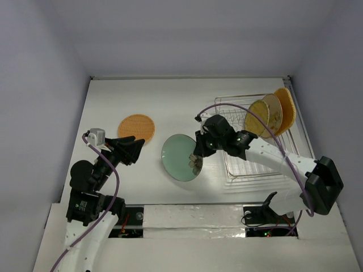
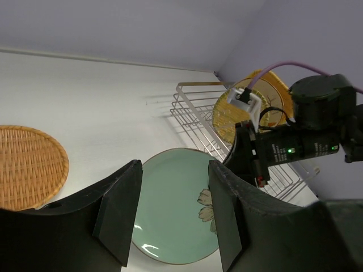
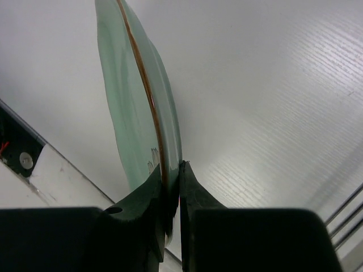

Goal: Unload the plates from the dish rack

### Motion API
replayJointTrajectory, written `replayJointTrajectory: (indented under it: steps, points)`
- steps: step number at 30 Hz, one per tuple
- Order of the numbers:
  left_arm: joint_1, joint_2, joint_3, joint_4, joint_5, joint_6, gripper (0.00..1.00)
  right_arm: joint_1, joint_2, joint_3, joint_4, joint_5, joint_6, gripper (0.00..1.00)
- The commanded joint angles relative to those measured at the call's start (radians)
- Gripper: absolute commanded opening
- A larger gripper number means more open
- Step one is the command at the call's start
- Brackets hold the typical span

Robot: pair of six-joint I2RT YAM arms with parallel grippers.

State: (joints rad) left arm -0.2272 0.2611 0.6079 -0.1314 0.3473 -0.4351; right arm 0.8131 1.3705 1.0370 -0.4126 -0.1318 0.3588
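1. The left gripper (image 1: 138,148) is being held above the table (image 1: 170,96) at the left, with its jaws being kept wide apart and nothing between them; in the left wrist view (image 2: 174,170) both dark fingers (image 2: 122,209) are being shown with a broad gap.
2. The round orange woven plate (image 1: 136,128) is being shown lying flat on the table, just beyond the left gripper and out of the dish rack (image 1: 249,177); part of it is being seen at the left of the left wrist view (image 2: 28,167).
3. The pale green plate (image 1: 181,157) is being held near mid-table, between the woven plate and the rack, outside the rack; the flower print (image 2: 207,205) is being seen near its gripped edge.
4. The right gripper (image 1: 197,161) is being kept clamped on the rim of the green plate (image 3: 136,102); in the right wrist view (image 3: 172,192) the plate is being seen edge-on. Contact between plate and table cannot be told.
5. The rack is being shown at the right of the table, also visible in the left wrist view (image 2: 193,113).
6. Three plates are being kept upright at the rack's far right end: the yellow-green plate (image 1: 257,118), the cream plate (image 1: 273,110), the rounded-square orange woven plate (image 1: 286,105), close together.
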Motion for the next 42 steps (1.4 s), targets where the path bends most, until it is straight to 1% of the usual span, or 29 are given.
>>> replayJointTrajectory:
  steps: [1,6,9,11,12,15,16,19,21,26,32,33,34,38,40,42]
  points:
    - [0.006,0.01,-0.008,0.055,0.013,0.001,0.47,-0.002,0.005,-0.011,0.222,-0.014,0.057,0.0]
    - [0.006,0.009,-0.008,0.055,0.012,0.001,0.47,-0.002,0.079,-0.04,0.258,0.004,0.081,0.0]
    - [0.006,0.007,-0.008,0.053,0.015,-0.001,0.47,-0.002,0.09,-0.058,0.256,0.067,0.094,0.0]
    - [0.006,0.007,-0.008,0.053,0.013,0.001,0.47,-0.002,0.094,-0.069,0.22,0.174,0.112,0.0]
    - [0.006,0.006,-0.01,0.053,0.013,-0.001,0.47,-0.002,0.096,-0.075,0.212,0.202,0.13,0.0]
    - [0.006,0.006,-0.01,0.053,0.016,-0.001,0.47,-0.002,0.098,-0.113,0.189,0.3,0.19,0.11]
    - [0.006,0.006,-0.008,0.055,0.016,-0.001,0.47,-0.002,0.099,-0.123,0.189,0.319,0.203,0.19]
    - [0.006,0.004,-0.01,0.056,0.016,-0.001,0.47,-0.002,0.117,-0.175,0.242,0.295,0.249,0.3]
    - [0.006,0.004,-0.008,0.056,0.018,-0.002,0.47,-0.002,0.136,-0.193,0.276,0.293,0.275,0.32]
    - [0.006,0.006,-0.008,0.055,0.019,-0.002,0.47,-0.002,0.212,-0.213,0.29,0.345,0.304,0.33]
    - [0.006,0.007,-0.01,0.056,0.021,-0.002,0.47,-0.002,0.242,-0.232,0.299,0.371,0.321,0.34]
    - [0.006,0.006,-0.01,0.056,0.021,-0.001,0.47,-0.002,0.243,-0.23,0.293,0.382,0.322,0.35]
    - [0.006,0.006,-0.01,0.056,0.021,-0.002,0.47,-0.002,0.245,-0.23,0.285,0.399,0.324,0.42]
    - [0.006,0.004,-0.011,0.055,0.019,-0.002,0.47,-0.002,0.245,-0.229,0.274,0.402,0.321,0.45]
    - [0.006,0.004,-0.01,0.056,0.019,-0.004,0.47,-0.002,0.242,-0.229,0.276,0.397,0.316,0.51]
    - [0.006,0.003,-0.008,0.056,0.018,-0.002,0.47,-0.002,0.242,-0.226,0.27,0.396,0.315,0.51]
